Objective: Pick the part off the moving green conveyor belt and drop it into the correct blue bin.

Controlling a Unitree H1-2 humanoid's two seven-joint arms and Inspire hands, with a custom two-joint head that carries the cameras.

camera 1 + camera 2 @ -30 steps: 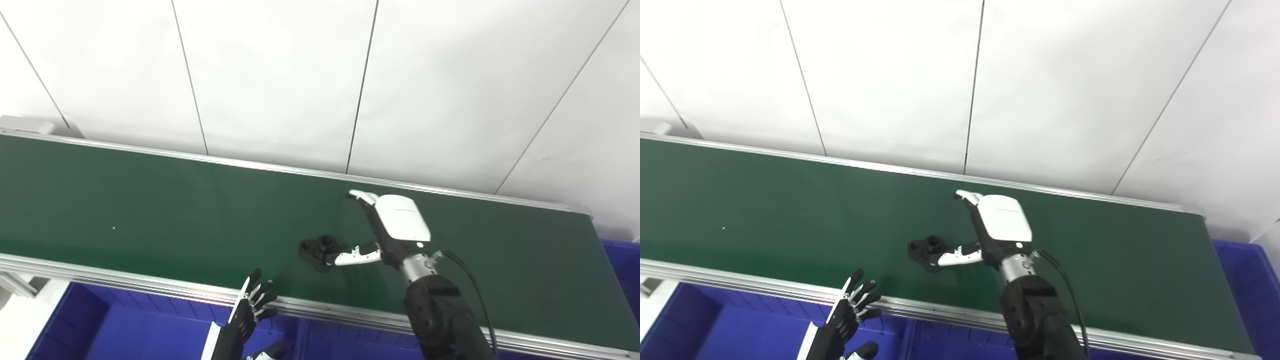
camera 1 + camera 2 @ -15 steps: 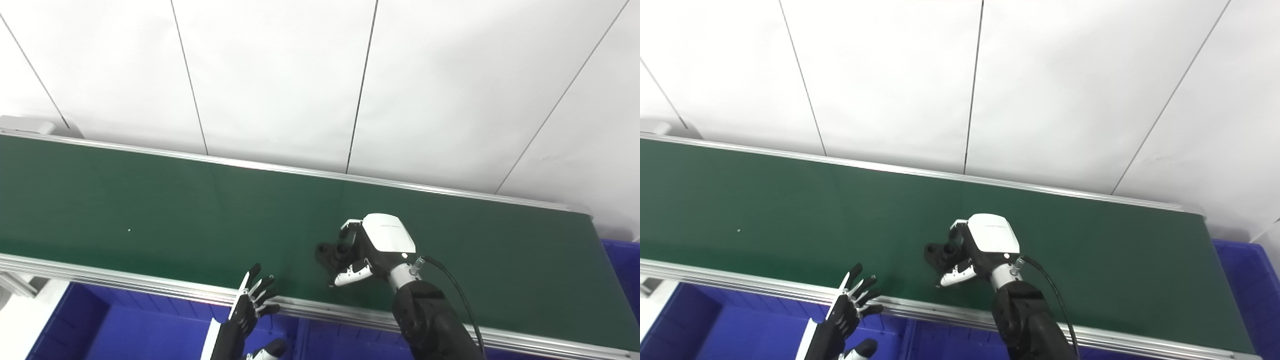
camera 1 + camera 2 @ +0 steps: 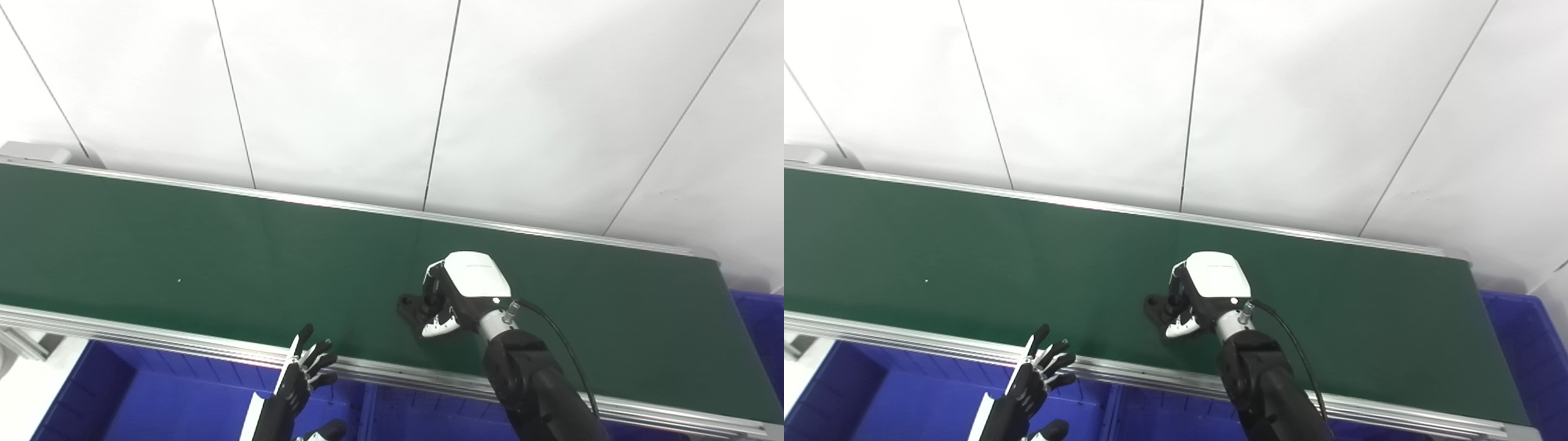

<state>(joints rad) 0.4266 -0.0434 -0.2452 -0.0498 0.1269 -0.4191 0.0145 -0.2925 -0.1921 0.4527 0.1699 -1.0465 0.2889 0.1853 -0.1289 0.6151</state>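
Note:
A small black part (image 3: 411, 304) lies on the green conveyor belt (image 3: 184, 257), near its front edge. My right hand (image 3: 462, 294) is on the belt with its fingers and thumb closed around the part; only the part's left end shows (image 3: 1153, 304). My left hand (image 3: 300, 380) is open with fingers spread, held below the belt's front rail over the blue bins, holding nothing.
Blue bins (image 3: 153, 404) stand below the front rail (image 3: 153, 337), with another blue bin (image 3: 759, 331) at the belt's right end. A white panelled wall (image 3: 367, 92) rises behind the belt.
My right hand was open beside the part, then came down and closed its fingers and thumb around it. The part has drifted right with the belt. My left hand has barely moved.

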